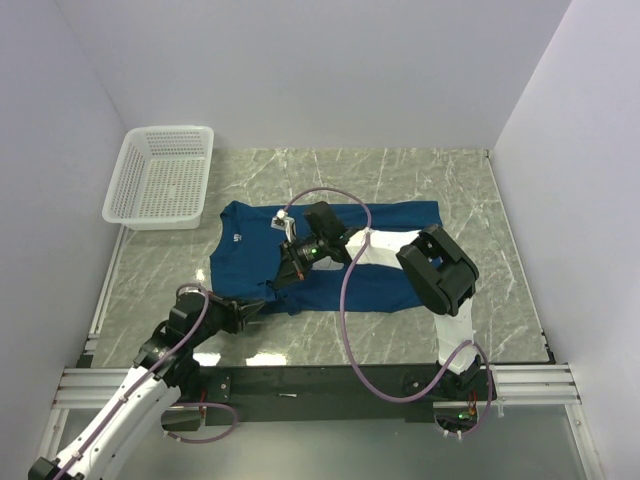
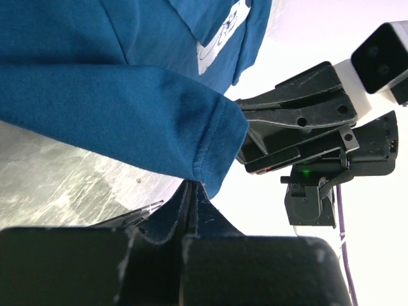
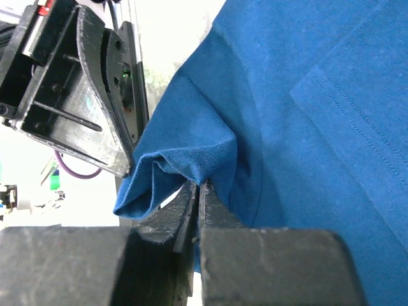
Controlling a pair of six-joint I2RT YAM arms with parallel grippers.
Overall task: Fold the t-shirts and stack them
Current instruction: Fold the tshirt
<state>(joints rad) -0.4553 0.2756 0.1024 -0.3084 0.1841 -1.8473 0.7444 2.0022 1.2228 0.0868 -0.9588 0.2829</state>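
Left wrist cam has the left hand (image 2: 189, 203) clamped on a thin bit of the navy t-shirt (image 2: 95, 95), with a hemmed end of the cloth drooping just above the pinch. Right wrist cam, same deal: the right hand (image 3: 199, 191) is squeezed tight on a bunched fold of blue fabric, the other hand just beside it. From the top view the shirt lies spread across the middle of the marble worktop (image 1: 420, 175), both hands at its near-left edge. A white basket (image 1: 160, 180) sits near the shirt's far-left corner.
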